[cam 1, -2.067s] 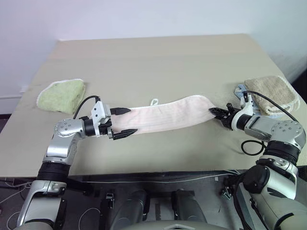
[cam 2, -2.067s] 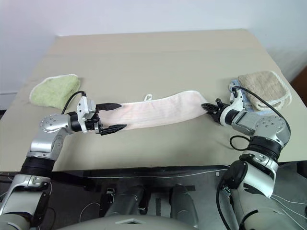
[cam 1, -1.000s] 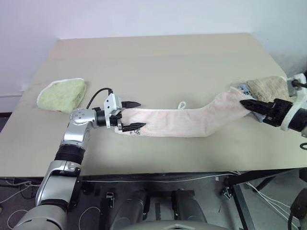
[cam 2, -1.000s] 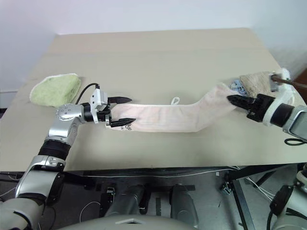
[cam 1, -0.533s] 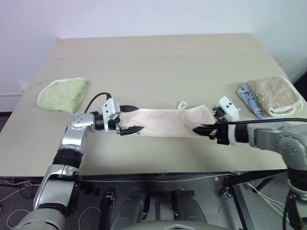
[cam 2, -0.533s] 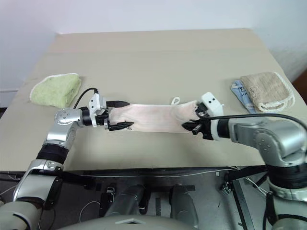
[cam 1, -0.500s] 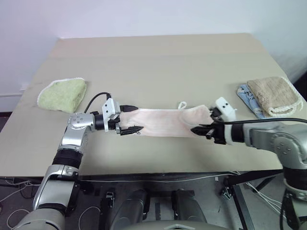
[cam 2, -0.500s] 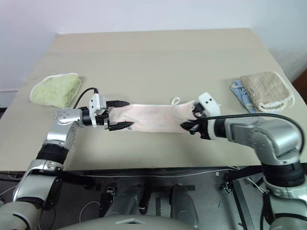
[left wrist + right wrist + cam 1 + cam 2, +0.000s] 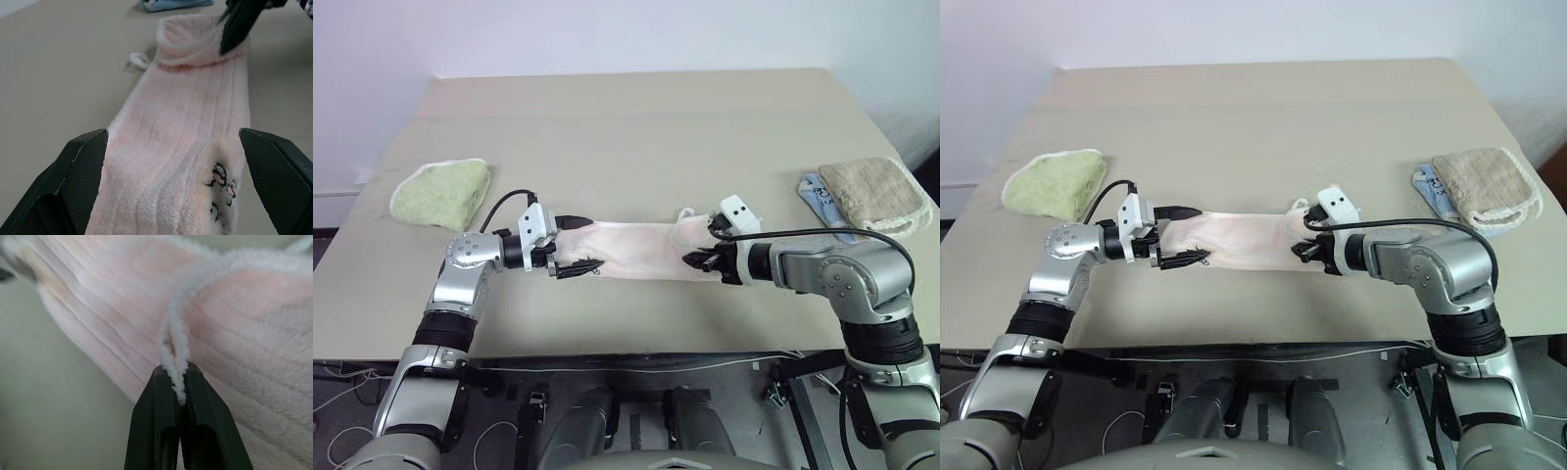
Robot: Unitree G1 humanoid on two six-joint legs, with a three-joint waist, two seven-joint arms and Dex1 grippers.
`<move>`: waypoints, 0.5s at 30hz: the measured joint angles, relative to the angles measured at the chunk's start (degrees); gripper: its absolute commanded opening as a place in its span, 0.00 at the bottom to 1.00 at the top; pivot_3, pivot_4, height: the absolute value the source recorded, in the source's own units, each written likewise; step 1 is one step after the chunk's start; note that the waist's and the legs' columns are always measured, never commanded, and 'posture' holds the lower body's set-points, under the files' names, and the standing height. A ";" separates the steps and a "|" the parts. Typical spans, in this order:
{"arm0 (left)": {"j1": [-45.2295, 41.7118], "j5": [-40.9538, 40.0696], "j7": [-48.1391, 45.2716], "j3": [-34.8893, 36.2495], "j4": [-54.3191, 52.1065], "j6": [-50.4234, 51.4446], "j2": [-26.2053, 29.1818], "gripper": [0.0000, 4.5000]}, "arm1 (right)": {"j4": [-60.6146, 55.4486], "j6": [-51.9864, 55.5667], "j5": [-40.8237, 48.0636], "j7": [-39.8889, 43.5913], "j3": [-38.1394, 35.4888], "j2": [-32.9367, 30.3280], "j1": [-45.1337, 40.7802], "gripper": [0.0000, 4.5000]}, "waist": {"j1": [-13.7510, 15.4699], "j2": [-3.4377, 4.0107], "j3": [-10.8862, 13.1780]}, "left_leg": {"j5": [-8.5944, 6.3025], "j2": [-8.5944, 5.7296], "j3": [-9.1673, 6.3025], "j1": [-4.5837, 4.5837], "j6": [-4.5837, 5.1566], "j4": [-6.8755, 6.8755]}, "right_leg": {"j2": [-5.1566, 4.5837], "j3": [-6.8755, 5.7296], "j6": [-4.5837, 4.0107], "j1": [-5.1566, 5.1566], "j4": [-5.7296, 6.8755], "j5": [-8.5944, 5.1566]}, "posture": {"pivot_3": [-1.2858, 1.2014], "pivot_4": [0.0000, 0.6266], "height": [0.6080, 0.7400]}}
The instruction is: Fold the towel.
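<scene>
R gripper (image 9: 691,260) has carried the towel's (image 9: 626,250) far end back over the strip toward the middle. A sec ago that end was up high off to the R, near the beige towel (image 9: 867,194); now it's doubled over the flat part, w/ a rounded fold showing by the small white loop (image 9: 684,213). So the first fold is roughly half made (my read), not yet laid down or released.

Fingers, R: pressed together, clamped on the towel's fluffy edge; the R wrist view shows the hem pinched right between the tips.

Fingers, L: L gripper (image 9: 576,245) has them spread wide, one each side of the towel's near end, w/ the dark printed mark (image 9: 218,188) just by one finger. Not gripping; whether they press the cloth onto the counter (image 9: 636,127) I can't tell.

Towel lies across the counter's front-middle, between both grippers. Green towel (image 9: 440,193) sits well apart on the L.
</scene>
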 measured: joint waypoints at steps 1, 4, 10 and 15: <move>0.02 0.00 0.08 0.00 -0.21 0.11 0.06 1.00 | 0.54 -0.21 -0.41 -0.30 -0.02 0.69 0.23 0.06 | -0.04 0.00 0.00 | 0.00 0.00 0.00 0.00 0.00 0.00 | 0.00 0.00 0.00 0.00 0.00 0.00 | 0.52 0.24 1.00; 0.02 -0.03 0.06 0.00 -0.83 0.94 0.19 1.00 | 0.82 -0.75 -1.02 -0.01 -0.07 1.98 0.56 0.23 | -0.07 0.00 0.00 | 0.01 0.00 0.00 0.01 -0.01 0.01 | 0.01 0.00 0.00 -0.01 0.04 0.00 | 0.52 0.24 1.00; -0.06 -0.52 0.15 0.58 -0.95 1.72 0.51 1.00 | 0.42 -0.99 1.14 2.61 -4.49 2.30 1.01 0.69 | -0.01 0.00 0.00 | 0.01 0.00 0.00 0.01 -0.01 0.02 | 0.01 -0.01 0.00 0.01 0.04 0.00 | 0.52 0.24 1.00; -1.74 -3.73 1.04 2.36 -1.44 5.56 -0.30 1.00 | -2.25 -2.25 6.97 6.60 -14.18 1.55 0.90 0.97 | 0.08 0.00 0.00 | 0.00 0.00 -0.01 0.00 0.00 0.02 | 0.01 -0.03 0.00 0.02 0.02 0.00 | 0.52 0.24 1.00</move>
